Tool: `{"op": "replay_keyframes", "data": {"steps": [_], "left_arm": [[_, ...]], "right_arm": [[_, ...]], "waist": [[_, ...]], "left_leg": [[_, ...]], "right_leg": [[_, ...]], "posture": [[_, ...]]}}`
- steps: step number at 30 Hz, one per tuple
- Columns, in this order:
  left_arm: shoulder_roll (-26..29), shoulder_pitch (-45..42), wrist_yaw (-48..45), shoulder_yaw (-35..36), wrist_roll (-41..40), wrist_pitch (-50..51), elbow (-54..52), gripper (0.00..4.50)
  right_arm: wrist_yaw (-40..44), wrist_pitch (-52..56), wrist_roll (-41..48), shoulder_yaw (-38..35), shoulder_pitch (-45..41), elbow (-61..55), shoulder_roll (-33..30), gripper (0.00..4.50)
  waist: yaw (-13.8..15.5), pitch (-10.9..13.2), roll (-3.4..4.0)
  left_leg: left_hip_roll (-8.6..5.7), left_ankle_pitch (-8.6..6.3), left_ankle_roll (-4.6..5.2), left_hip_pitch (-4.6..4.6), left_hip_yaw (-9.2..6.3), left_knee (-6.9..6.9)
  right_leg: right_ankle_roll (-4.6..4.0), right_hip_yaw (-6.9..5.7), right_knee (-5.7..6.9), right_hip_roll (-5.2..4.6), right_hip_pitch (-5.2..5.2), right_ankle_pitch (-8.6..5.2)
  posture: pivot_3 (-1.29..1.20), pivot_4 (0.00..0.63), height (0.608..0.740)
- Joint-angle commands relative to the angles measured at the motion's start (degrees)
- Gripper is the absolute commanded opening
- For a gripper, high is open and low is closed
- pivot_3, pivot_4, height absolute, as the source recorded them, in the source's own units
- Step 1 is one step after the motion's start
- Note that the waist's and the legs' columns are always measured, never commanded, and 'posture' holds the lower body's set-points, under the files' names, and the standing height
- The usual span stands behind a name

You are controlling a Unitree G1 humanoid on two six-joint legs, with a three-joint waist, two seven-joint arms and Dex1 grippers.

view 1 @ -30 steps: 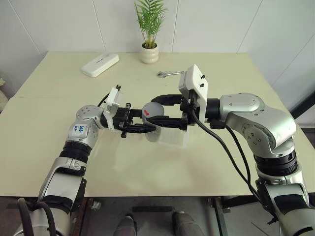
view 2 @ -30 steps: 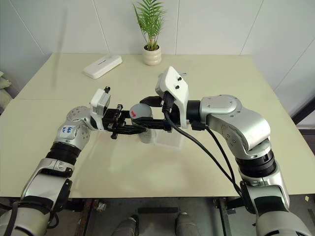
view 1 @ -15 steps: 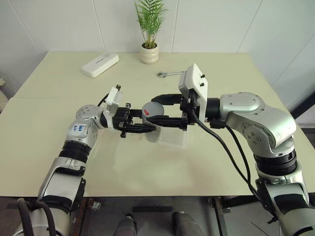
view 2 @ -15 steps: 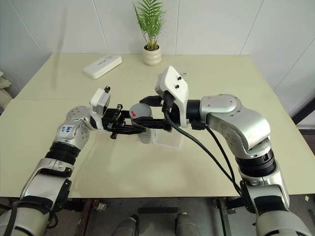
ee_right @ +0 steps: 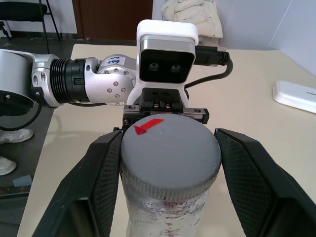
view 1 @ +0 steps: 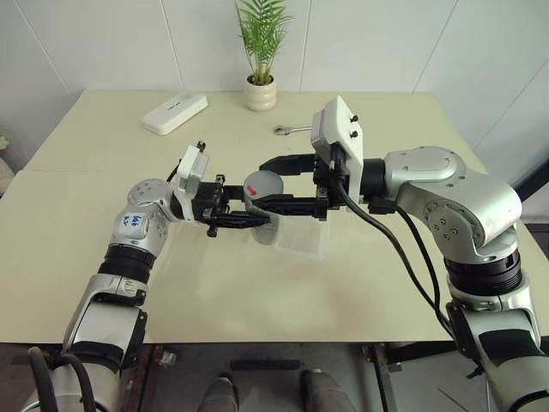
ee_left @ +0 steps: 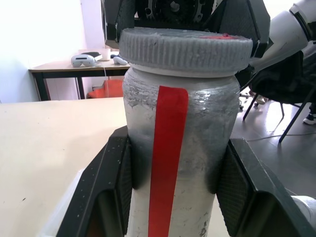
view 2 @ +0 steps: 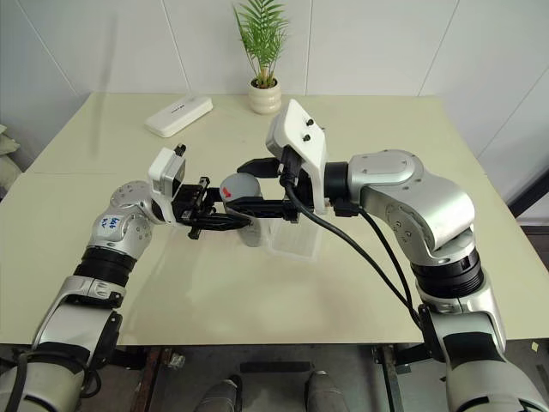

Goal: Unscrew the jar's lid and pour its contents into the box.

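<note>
Left wrist view: left gripper clamps the jar; right gripper pinches the lid's edge.

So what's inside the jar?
You can't see inside. The grey lid is still on the jar, which both grippers hold, and its silvery sides aren't see-through, so whatever's in there stays hidden.

Jar just left of box, lid on jar, plant pot behind

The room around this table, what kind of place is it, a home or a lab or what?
Probably an office or lab workroom: a plain cream table against white tiled walls, a potted plant, and another desk with gear beyond.
</note>
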Motion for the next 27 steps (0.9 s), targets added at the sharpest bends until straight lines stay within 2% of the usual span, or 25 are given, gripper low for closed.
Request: {"op": "replay_keyframes", "data": {"steps": [1, 13, 21, 25, 27], "left_arm": [[1.00, 2.01, -6.38, -2.23, 0.30, 0.42, -2.75, 1.88], [2.29, 3.06, -6.38, -4.94, 0.01, 0.16, -3.79, 1.88], [1.64, 1.26, -6.38, -1.98, 0.98, -0.77, -1.39, 1.88], [2.95, -2.70, -4.15, 3.24, 1.77, -1.58, 3.07, 1.88], [3.51, -4.17, -2.62, 4.95, 3.01, -2.54, 5.33, 1.88]], "right_arm": [[-1.72, -3.35, -2.32, -4.36, -3.78, 0.74, -1.84, 2.98], [-0.06, -6.45, -4.27, -4.18, -6.78, 5.66, -2.56, 2.98], [0.37, -7.37, -6.35, -4.89, -5.85, 7.75, -4.61, 2.98], [-3.96, -4.29, -9.27, -7.19, 1.29, 6.94, -9.33, 2.98], [-7.63, 0.79, -10.97, -7.26, 5.96, 6.57, -11.25, 2.98]], "waist": [[-0.01, 0.00, 0.00], [0.02, 0.05, 0.08], [0.06, 0.05, 0.09], [0.21, 0.04, 0.07], [0.25, 0.04, 0.07]], "left_leg": [[0.00, 0.00, 0.00, 0.00, 0.00, -0.01], [-0.03, 0.00, 0.00, -0.01, 0.00, -0.04], [-0.03, 0.00, 0.00, -0.01, 0.01, -0.02], [-0.03, 0.00, 0.00, -0.02, -0.01, -0.03], [-0.04, 0.00, 0.00, -0.04, 0.00, -0.02]], "right_leg": [[0.00, 0.00, 0.00, 0.00, 0.00, 0.00], [-0.01, 0.00, -0.02, -0.02, -0.02, -0.01], [-0.01, 0.01, -0.01, -0.02, -0.03, -0.01], [-0.01, -0.02, -0.04, -0.01, -0.02, -0.01], [-0.01, -0.01, -0.07, -0.03, -0.02, -0.01]], "posture": [[0.00, 0.150, 0.740], [0.00, 0.150, 0.740], [0.00, 0.150, 0.740], [0.00, 0.150, 0.740], [0.00, 0.150, 0.740]]}}
